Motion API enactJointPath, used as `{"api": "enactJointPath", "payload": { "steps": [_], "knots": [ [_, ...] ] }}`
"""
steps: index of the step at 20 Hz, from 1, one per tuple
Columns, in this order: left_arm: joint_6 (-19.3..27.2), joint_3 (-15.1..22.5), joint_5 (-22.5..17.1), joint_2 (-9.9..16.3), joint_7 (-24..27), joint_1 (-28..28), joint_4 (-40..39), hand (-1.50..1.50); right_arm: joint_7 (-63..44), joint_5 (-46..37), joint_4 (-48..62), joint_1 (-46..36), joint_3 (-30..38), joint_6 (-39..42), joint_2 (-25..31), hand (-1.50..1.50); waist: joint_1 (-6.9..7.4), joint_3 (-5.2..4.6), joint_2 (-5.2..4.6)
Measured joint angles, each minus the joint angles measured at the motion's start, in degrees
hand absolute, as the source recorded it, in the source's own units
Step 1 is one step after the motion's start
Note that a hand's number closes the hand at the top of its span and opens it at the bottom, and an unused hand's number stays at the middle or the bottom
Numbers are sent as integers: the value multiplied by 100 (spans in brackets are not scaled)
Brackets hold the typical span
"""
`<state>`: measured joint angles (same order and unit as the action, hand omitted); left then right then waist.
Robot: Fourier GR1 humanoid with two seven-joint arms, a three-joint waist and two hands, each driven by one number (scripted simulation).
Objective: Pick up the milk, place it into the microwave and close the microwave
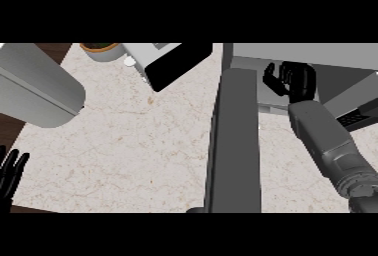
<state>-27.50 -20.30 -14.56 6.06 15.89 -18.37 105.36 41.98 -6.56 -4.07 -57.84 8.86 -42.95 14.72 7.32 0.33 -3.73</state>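
Observation:
The microwave stands at the right of the counter. Its dark grey door is swung open toward me and runs down the middle of the view. My right hand is at the microwave's opening, just right of the door, with bent fingers and nothing visible in it. No milk shows anywhere; the inside of the microwave is mostly hidden by the hand and forearm. My left hand rests open at the lower left edge, fingers up.
A large grey rounded body lies at the far left. A potted plant and a white appliance with a black panel stand at the back. The marble counter stretches between them and the door.

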Motion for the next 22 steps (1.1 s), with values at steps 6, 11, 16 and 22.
{"api": "enactJointPath", "payload": {
  "steps": [6,11,16,22],
  "knots": [
    [-46,6,-18,57,-42,81,-115,-150,-85,-229,134,8,-202,-92,-56,-150,98,1,-16],
    [-29,1,59,74,27,212,-307,-150,-125,-289,84,-34,-243,-209,-101,-150,110,2,-31],
    [-17,20,131,97,66,344,-441,-150,-149,-354,34,-110,-287,-305,-164,-150,128,3,-36],
    [-20,29,207,124,125,446,-587,-150,-227,-445,80,-182,-357,-344,-344,-150,116,-3,-8]
  ]
}}
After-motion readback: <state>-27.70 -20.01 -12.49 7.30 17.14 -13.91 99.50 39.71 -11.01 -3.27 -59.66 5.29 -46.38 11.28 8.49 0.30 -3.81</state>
